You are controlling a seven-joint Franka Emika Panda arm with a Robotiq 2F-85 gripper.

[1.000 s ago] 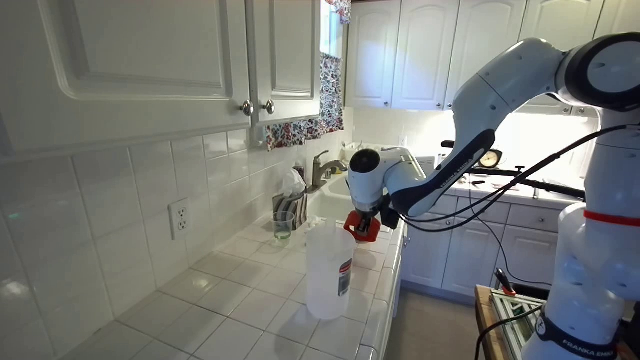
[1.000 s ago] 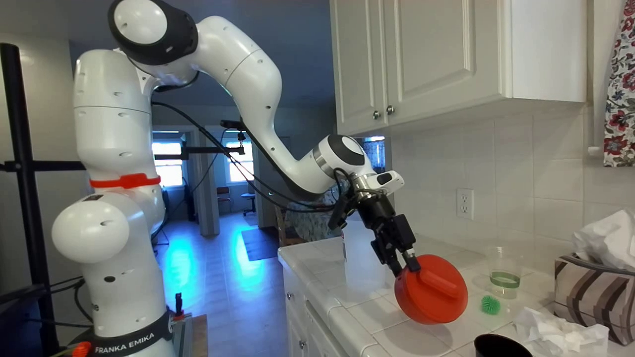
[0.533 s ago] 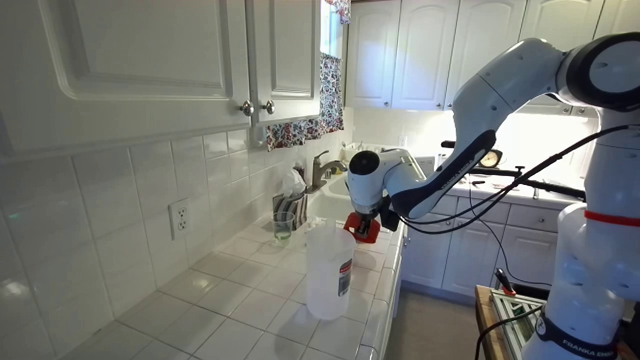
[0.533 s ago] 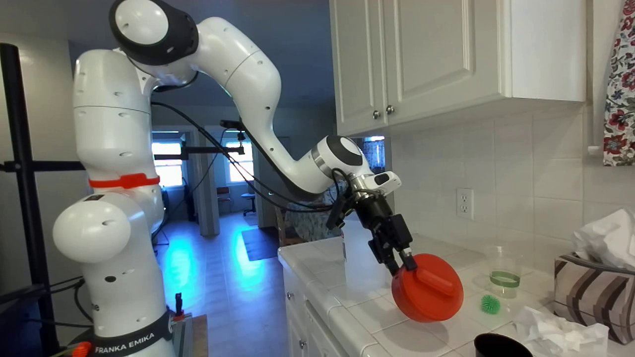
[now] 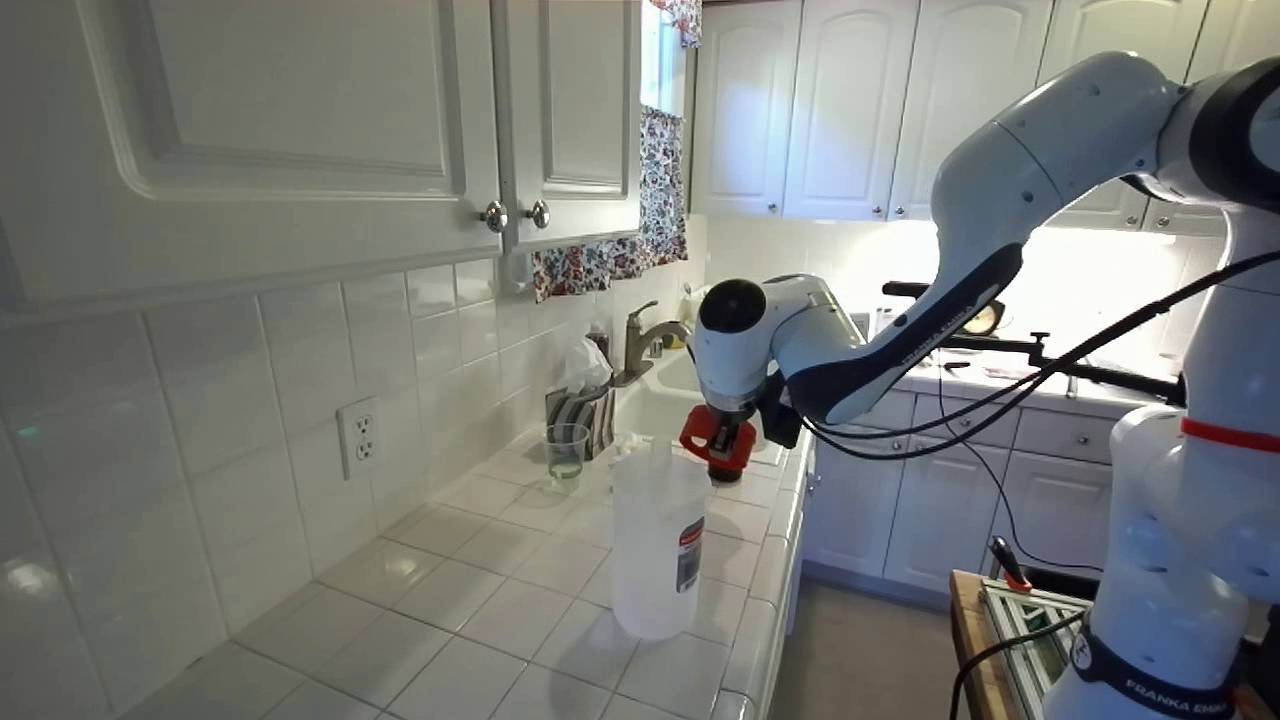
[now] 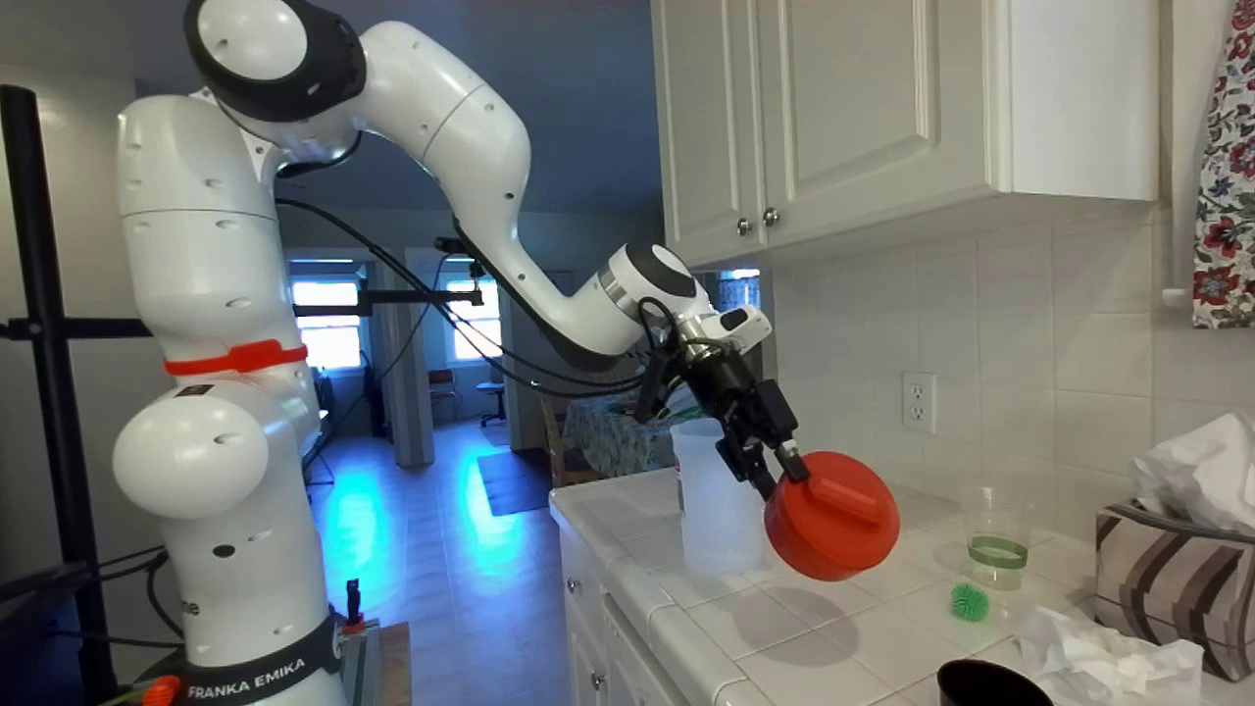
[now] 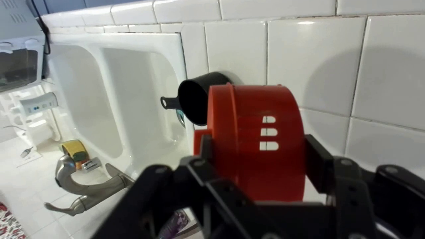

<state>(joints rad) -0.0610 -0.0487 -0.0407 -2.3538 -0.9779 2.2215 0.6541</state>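
The claw [image 7: 259, 152] has hold of a red lid [image 6: 831, 520] — its fingers [image 7: 318, 162] stand well apart, one at either side, since the lid is deep and seems to be gripped across that depth. The hold sits near one edge, which leaves most of the face and its raised bar [image 6: 841, 500] uncovered. In an exterior view the lid is right of centre, tipped on edge in mid-air; the shadow [image 6: 772, 616] beneath it on the worktop [image 6: 809, 672] shows that it rests on nothing. Its tilt probably follows the arm [image 6: 471, 147], which slants down from the upper left.

Behind the lid, near the middle of that frame, a pale jug [image 6: 721, 510] stands upright, its broad base likely keeping it steady. Toward the lower right a tumbler [image 6: 998, 554] stands behind a green ball [image 6: 970, 602]. A crumpled tissue [image 6: 1108, 657] lies in front of the striped box [image 6: 1167, 588], which has another tissue poking from its top — presumably so that it comes to hand. In the wrist view a black cup [image 7: 199, 99] stands left of the lid, at the edge of the sink [image 7: 106, 86].
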